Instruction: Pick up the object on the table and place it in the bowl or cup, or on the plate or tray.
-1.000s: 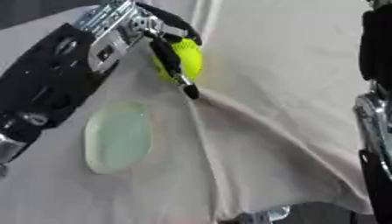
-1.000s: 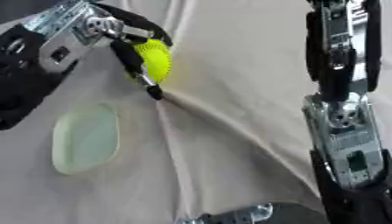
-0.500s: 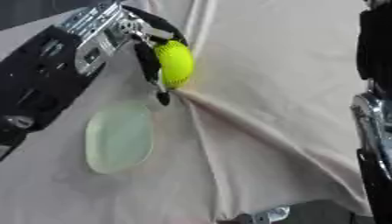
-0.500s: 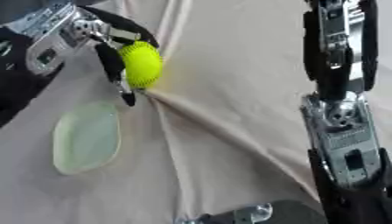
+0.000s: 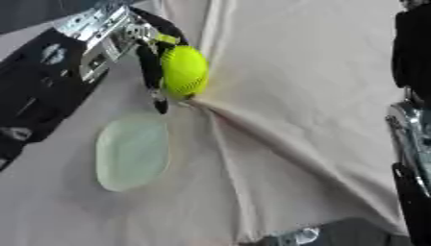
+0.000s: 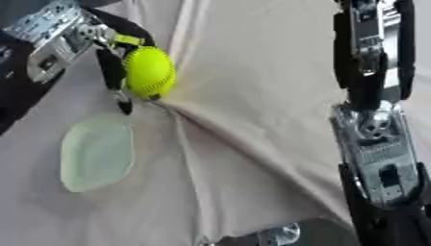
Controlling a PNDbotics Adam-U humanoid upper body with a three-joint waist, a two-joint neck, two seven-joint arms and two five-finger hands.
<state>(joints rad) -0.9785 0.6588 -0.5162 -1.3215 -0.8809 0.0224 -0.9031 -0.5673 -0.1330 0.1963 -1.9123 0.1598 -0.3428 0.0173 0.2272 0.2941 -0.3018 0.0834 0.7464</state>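
Yellow ball point(image 5: 184, 71) against left robot hand point(image 5: 150, 53) (right arm point(image 6: 376, 120) fuller right-eye).

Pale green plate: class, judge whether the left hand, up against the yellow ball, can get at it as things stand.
Probably yes: the left hand, up against the yellow ball, hangs just beyond the pale green plate, with only bare cloth between.

Cloth-covered tabletop under even, soft light

A pale beige cloth point(image 5: 295, 72) covers the tabletop, which lies askew in both eye views. A raised fold point(image 5: 278, 144) runs across the cloth from the upper middle toward the lower right, with a second crease point(image 6: 189, 29) near the top. At the bottom edge the cloth ends, and a grey surface point(image 6: 316, 235) with a blurred silver part point(image 5: 299, 236) shows below it.
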